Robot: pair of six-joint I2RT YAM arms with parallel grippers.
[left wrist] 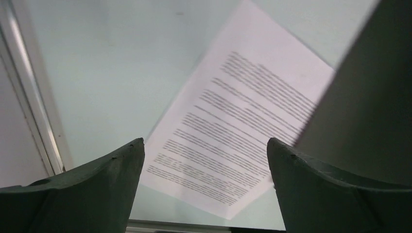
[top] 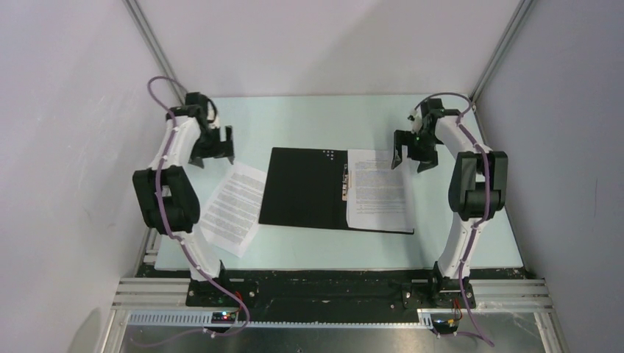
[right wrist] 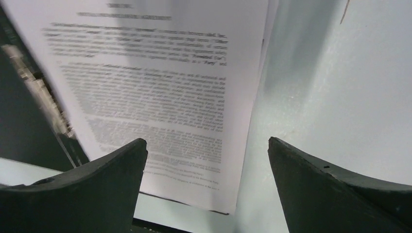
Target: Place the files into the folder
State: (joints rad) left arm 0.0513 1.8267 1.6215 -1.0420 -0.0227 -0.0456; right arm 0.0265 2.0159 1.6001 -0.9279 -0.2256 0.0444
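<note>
While the left tool [top: 215, 156] hangs wide and empty near the upper left of the overhead frame, the step in hand looks to be fetching the loose sheet [top: 234, 208]. It lies tilted on the worktop [top: 309, 118] left of centre, its upper corner right at the open folder [top: 303, 187]; whether it tucks under that edge I cannot tell. A flat sheet offers the fingers nothing to close on, so I would come down on a free corner away from the folder, drag it to raise an edge, then pinch lightly without shoving the folder. The right tool [top: 412, 160], equally wide and empty, hovers over the upper right corner of the stack of sheets [top: 377, 190] lying on the folder's right half beside the clip [top: 346, 184], and could steady things there. Only the overhead view gives the whole layout. The left wrist view shows the loose sheet's print and the dark folder at its right. The right wrist view hints at staggered edges, so seemingly several sheets.
</note>
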